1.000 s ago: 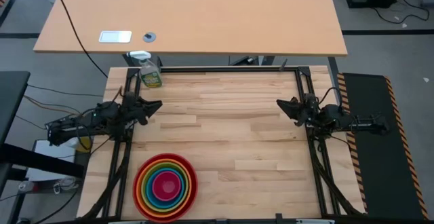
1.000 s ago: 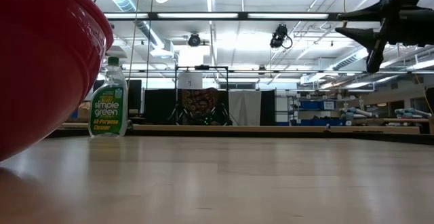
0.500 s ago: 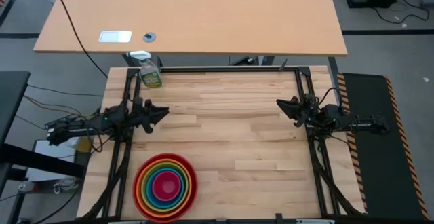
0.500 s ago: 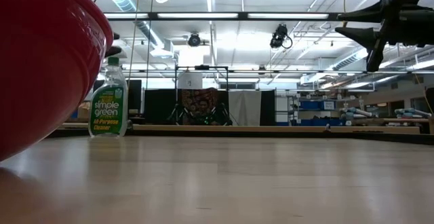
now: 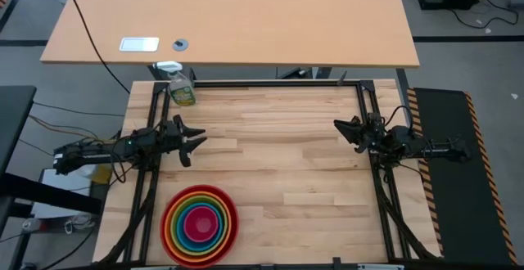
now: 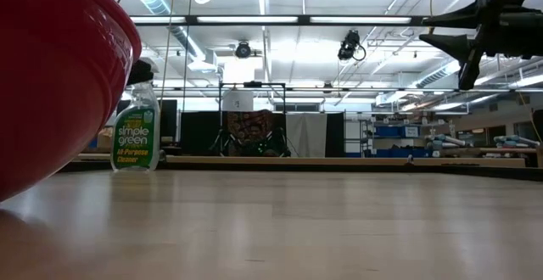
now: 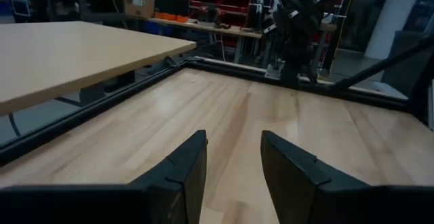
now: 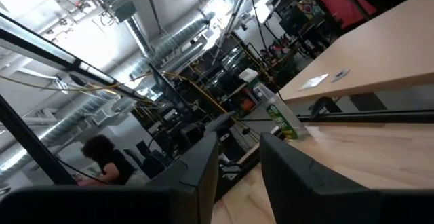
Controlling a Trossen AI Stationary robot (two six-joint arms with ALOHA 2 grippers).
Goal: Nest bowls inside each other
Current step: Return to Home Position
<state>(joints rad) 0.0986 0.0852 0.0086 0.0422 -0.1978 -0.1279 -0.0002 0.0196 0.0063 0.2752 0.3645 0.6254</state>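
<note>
The bowls (image 5: 200,225) sit nested in one stack near the table's front left: red outermost, then orange, yellow, green and blue, with pink in the middle. The red bowl's base rests on the wood, and its wall (image 6: 51,76) fills the low view's left. My left gripper (image 5: 192,139) hovers open at the table's left side, beyond the stack, pointing level toward the right, nothing between its fingers (image 7: 234,163). A dark tip of it (image 6: 140,66) shows past the red rim. My right gripper (image 5: 340,127) waits open at the right side, high above the wood (image 6: 424,27), fingers apart (image 8: 239,163).
A spray bottle (image 5: 180,90) stands at the far left corner (image 6: 136,131). Black frame rails (image 5: 364,106) run along the table's sides and far edge. A pale desk (image 5: 229,16) lies beyond. A person (image 8: 102,159) sits in the room. Bare wood (image 5: 278,155) spans the middle.
My left gripper has sunk lower and drifted a little toward the near edge and the stack, rolling about its pointing line so that both fingers now lie side by side seen from above. In the low view its tip has come into sight beside the red rim. The bowls have not moved.
</note>
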